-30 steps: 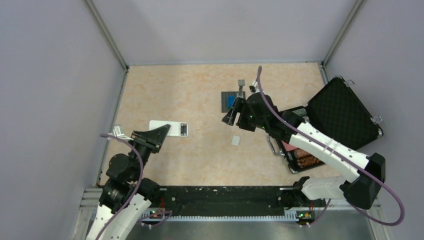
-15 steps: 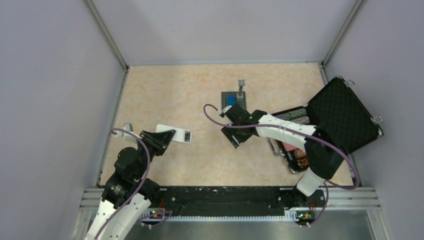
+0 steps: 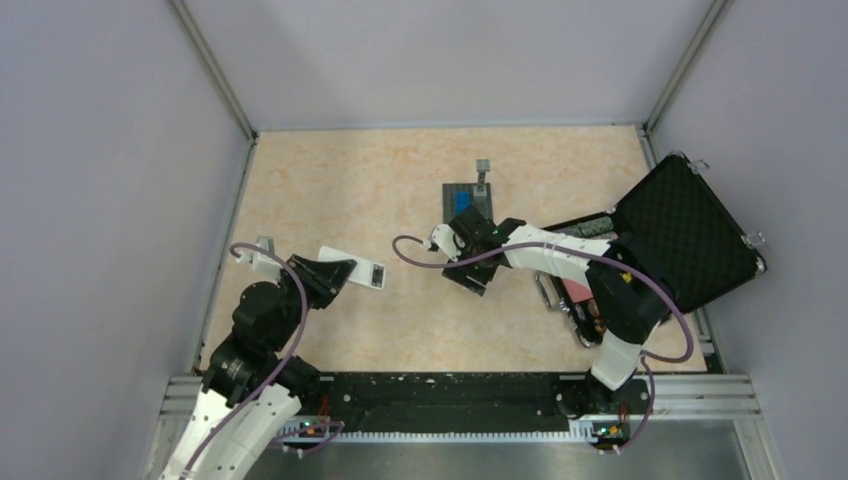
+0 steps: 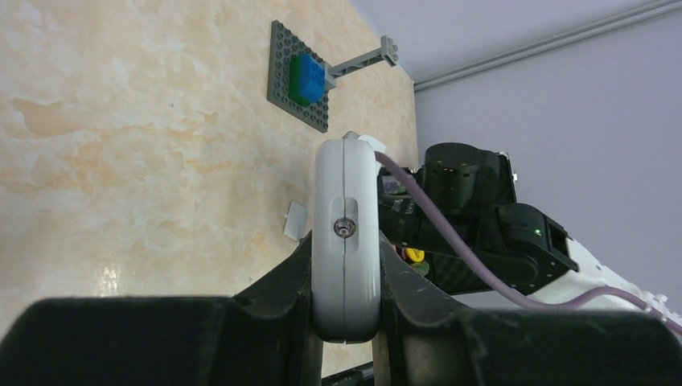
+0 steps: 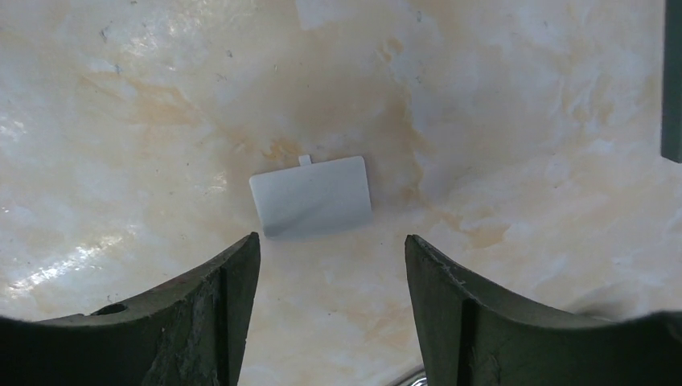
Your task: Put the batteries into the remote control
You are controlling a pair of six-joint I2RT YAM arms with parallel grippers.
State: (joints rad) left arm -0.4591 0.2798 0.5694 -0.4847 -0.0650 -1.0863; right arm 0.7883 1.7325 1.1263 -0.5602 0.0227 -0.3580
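The white remote control [image 3: 368,274] is gripped by my left gripper [image 3: 335,272], its dark screen end pointing right. In the left wrist view the remote [image 4: 346,201] stands edge-on between the shut fingers of that gripper [image 4: 346,251]. My right gripper [image 3: 468,272] hangs over a small white rectangular cover plate [image 5: 311,207] lying flat on the table. Its fingers are open and empty [image 5: 331,245], with the plate just beyond the tips. The plate also shows in the left wrist view [image 4: 295,221]. The batteries are not in view.
A grey square plate with a blue block [image 3: 462,203] lies behind the right gripper, a grey stick beside it. An open black case [image 3: 690,230] with poker chips [image 3: 598,228] stands at the right. Grey walls close in the table [image 3: 330,180].
My right gripper has swung in and come down over the white cover plate, hiding it from the top view. My left gripper has carried the remote a little to the right.
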